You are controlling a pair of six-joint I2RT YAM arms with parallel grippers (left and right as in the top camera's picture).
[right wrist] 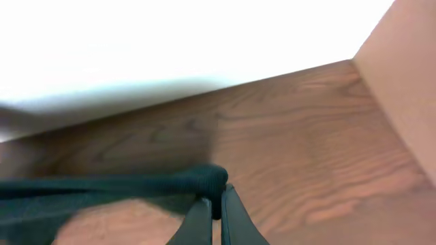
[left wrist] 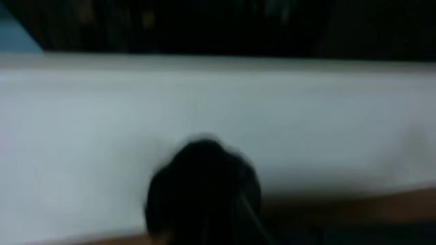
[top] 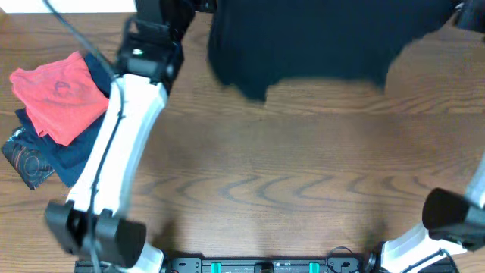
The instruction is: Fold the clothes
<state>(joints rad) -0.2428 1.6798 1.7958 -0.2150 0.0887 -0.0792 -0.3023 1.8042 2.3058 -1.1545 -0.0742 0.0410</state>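
Note:
The black T-shirt (top: 318,38) hangs blurred across the far edge of the table, stretched between my two grippers. My left gripper (top: 189,9) is at its left top corner. The left wrist view is blurred and shows only a bunch of black fabric (left wrist: 204,187) where the jaws are. My right gripper (top: 466,15) is at the shirt's right corner. In the right wrist view its fingers (right wrist: 216,197) are shut on a rolled edge of the dark fabric (right wrist: 102,185), well above the wooden table (right wrist: 300,150). No logo shows.
A coral-red folded garment (top: 61,95) lies at the left on a navy-blue one (top: 76,155), with a dark patterned piece (top: 26,161) beside them. The left arm (top: 121,144) crosses the table's left side. The right arm's base (top: 455,212) is at the front right.

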